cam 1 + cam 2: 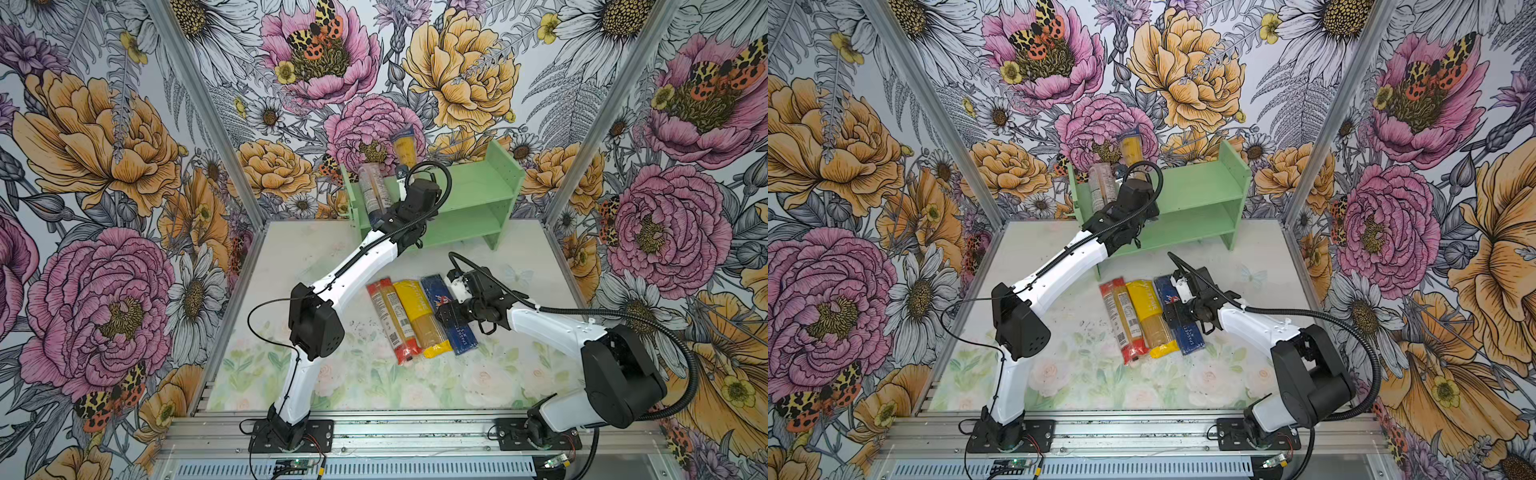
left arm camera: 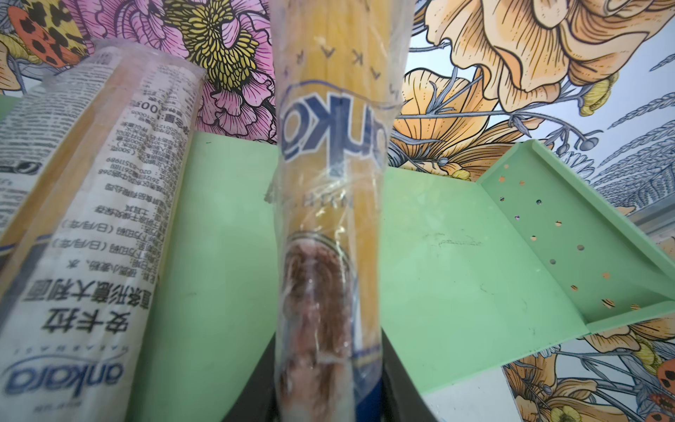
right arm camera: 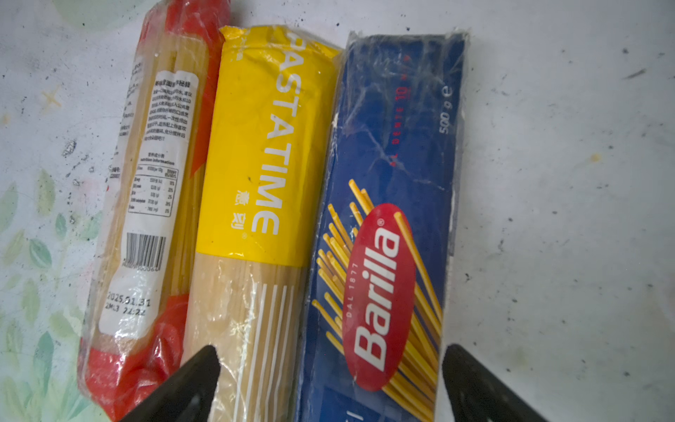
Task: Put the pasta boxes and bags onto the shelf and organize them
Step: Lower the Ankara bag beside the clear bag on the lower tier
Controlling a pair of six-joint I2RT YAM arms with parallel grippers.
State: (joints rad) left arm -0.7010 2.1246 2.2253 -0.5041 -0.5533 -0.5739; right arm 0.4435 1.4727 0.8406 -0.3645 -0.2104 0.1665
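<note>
Over the mint shelf (image 2: 456, 255) top tier, left gripper (image 2: 321, 398) clamped on an upright clear bag (image 2: 328, 146) showing "nka", beside a bag labelled "ankara" (image 2: 102, 219), right gripper (image 3: 330, 350) spread wide over the Barilla box (image 3: 394, 146) marked "500 g", yellow "PASTATIME" bag (image 3: 270, 146) and red-ended bag (image 3: 160, 146) alongside on the tabletop (image 3: 566, 182)

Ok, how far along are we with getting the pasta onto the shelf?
Done: one clear bag leans on top of the shelf, at its left end. In hand: the left gripper is shut on a second clear bag, upright over that top board. Left: the red-ended bag, yellow bag and Barilla box lie side by side on the table, the open right gripper hovering over the box.
</note>
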